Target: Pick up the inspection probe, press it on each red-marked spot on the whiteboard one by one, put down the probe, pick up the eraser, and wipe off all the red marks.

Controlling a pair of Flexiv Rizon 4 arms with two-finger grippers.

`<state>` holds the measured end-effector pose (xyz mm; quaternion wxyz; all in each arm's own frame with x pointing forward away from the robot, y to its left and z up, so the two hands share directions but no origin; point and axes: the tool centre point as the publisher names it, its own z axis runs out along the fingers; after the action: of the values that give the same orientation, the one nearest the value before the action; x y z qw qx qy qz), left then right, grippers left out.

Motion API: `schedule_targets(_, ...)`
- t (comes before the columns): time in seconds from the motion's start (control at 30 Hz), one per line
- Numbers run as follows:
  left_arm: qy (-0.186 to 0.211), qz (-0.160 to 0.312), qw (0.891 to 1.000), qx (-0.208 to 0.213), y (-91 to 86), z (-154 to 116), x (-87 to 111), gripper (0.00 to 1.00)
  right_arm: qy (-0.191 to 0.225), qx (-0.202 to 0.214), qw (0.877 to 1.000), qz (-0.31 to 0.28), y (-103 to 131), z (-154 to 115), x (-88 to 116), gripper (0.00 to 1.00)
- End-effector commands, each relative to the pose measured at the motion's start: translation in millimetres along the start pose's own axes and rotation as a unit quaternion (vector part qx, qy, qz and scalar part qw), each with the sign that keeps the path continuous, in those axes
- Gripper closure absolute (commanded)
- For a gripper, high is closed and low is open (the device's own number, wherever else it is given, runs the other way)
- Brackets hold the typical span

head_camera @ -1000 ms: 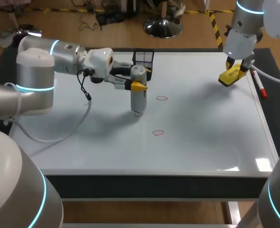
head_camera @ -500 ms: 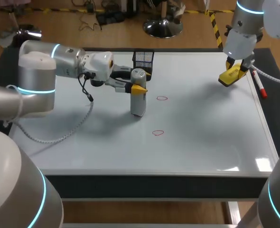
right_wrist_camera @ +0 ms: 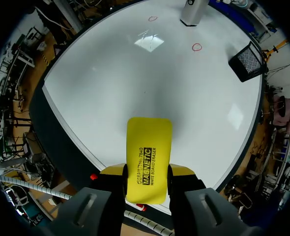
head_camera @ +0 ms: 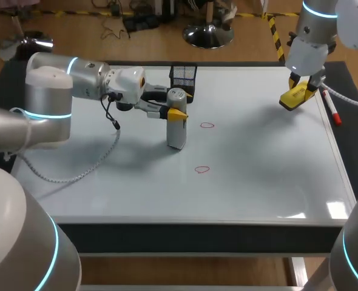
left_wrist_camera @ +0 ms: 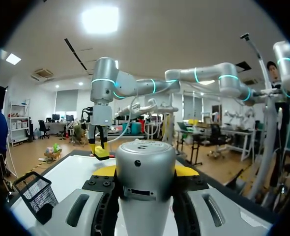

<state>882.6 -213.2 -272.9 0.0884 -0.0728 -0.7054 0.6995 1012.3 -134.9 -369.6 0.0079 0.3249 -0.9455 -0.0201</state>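
A grey cylindrical inspection probe (head_camera: 176,127) stands upright on the whiteboard (head_camera: 258,176), its foot down near the board's middle. My left gripper (head_camera: 176,111) is shut on its upper part. In the left wrist view the probe (left_wrist_camera: 145,182) fills the gap between the yellow fingertips (left_wrist_camera: 186,170). Two red marks show on the board, one (head_camera: 207,125) to the right of the probe and one (head_camera: 202,170) nearer the front. My right gripper (head_camera: 298,91) hangs above the far right corner, shut on the yellow eraser (right_wrist_camera: 148,157). From there the marks (right_wrist_camera: 197,47) and the probe (right_wrist_camera: 191,12) lie far ahead.
A black mesh basket (head_camera: 183,74) stands at the board's far edge, just behind the probe. A red-capped marker pen (head_camera: 332,111) lies along the right rim, close under the right gripper.
The left arm lowered the probe and set it upright; a third red mark seen at its foot a second ago is now covered. The right arm kept still.
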Motion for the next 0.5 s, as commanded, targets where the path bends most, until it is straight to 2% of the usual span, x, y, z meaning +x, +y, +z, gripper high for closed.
schedule_targets(0.03, 0.002, -0.001, 1.000, -0.002, 1.6, 0.2, -1.0, 1.00, 0.002, 0.001, 1.000, -0.001, -0.6, -1.3, 0.0, 1.00)
schedule_targets(0.5, -0.001, 0.001, 1.000, -0.007, 4.3, -1.2, 1.6, 1.00, 0.002, 0.001, 1.000, -0.001, -0.6, -1.3, 0.0, 1.00)
